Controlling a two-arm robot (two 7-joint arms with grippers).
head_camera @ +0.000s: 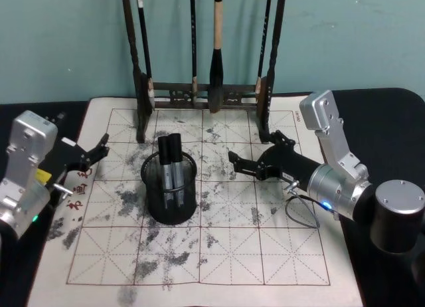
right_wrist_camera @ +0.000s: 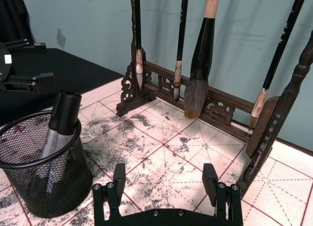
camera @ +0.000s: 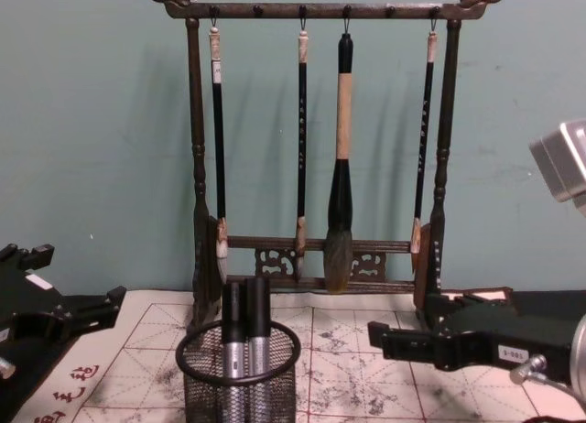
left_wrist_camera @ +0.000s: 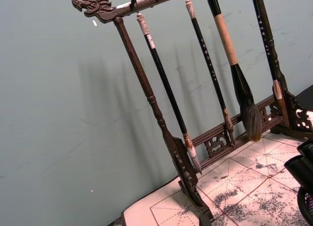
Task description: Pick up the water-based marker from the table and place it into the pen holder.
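The pen holder [head_camera: 169,208], a round black mesh cup, stands on the mat's left-centre. Two markers [head_camera: 171,162] with silver barrels and black caps stand upright inside it. My right gripper [head_camera: 236,162] hovers just right of the holder, open and empty, pointing toward it. In the right wrist view the open gripper [right_wrist_camera: 165,179] frames bare mat, with the holder [right_wrist_camera: 54,187] and a marker [right_wrist_camera: 62,119] off to one side. From the chest the holder [camera: 275,386] and markers [camera: 245,327] sit low centre, the right gripper [camera: 385,339] beside them. My left gripper [head_camera: 101,151] rests open at the mat's left edge.
A tall dark wooden brush rack [head_camera: 206,94] with several hanging brushes stands at the back of the ink-stained grid mat [head_camera: 232,254]. Black cloth [head_camera: 392,114] covers the table around the mat. A teal wall rises behind the rack.
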